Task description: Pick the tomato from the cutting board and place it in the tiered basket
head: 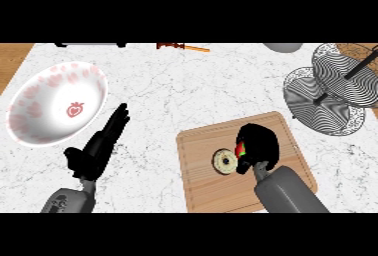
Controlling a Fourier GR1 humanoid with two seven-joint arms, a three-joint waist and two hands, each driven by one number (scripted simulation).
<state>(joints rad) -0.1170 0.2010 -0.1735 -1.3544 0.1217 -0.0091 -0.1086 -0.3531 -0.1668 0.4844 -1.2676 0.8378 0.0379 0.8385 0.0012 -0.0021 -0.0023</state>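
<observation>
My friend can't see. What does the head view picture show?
The right robot hand curls round the tomato on the cutting board, beside a pale ring. The tiered basket stands at the upper right; the left robot hand rests open.

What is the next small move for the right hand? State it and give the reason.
Probably a short lift straight up. The right hand looks curled round the tomato, low over the cutting board and close beside a ring-shaped bagel. Rising first would clear both before carrying toward the tiered basket at the far right.
</observation>
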